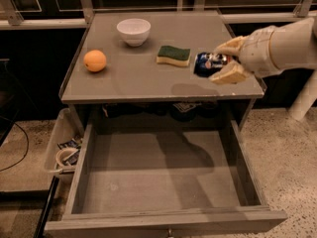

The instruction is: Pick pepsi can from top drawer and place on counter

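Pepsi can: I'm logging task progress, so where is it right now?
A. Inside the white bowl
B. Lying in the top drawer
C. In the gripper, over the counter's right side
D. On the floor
C: the pepsi can is clamped in the gripper over the right part of the counter, just right of the sponge.

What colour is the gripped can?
Dark blue with white and red markings; camera view shows the small metal pepsi can in the cream gripper above the grey counter.
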Motion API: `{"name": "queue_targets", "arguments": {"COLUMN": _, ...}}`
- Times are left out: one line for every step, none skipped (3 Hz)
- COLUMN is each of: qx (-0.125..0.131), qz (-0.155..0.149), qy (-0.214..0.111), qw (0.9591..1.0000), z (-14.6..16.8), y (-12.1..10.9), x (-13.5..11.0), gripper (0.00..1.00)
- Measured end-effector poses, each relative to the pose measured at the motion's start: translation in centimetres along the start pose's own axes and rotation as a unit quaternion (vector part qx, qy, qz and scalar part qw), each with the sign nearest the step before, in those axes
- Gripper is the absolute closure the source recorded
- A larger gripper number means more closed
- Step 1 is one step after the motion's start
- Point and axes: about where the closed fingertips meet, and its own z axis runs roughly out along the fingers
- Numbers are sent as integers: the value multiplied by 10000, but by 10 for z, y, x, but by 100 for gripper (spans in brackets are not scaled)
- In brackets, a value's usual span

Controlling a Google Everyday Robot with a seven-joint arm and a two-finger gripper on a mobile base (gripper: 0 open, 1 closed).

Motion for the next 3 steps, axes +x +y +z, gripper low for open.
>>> {"name": "queue_targets", "arguments": {"qx": 38, "qz": -74, "qy": -369, "qw": 9993, "z": 11, "y": -42, "x": -3, "gripper": 100}}
{"name": "queue_targets", "arguments": {"qx": -342, "qz": 100, "qy": -734, "qw": 9967, "z": 39, "y": -62, "x": 15, "gripper": 100}}
{"name": "queue_targets", "arguments": {"qx": -391, "qz": 417, "qy": -989, "qw": 9935, "z": 52, "y": -89, "x": 37, "gripper": 100}}
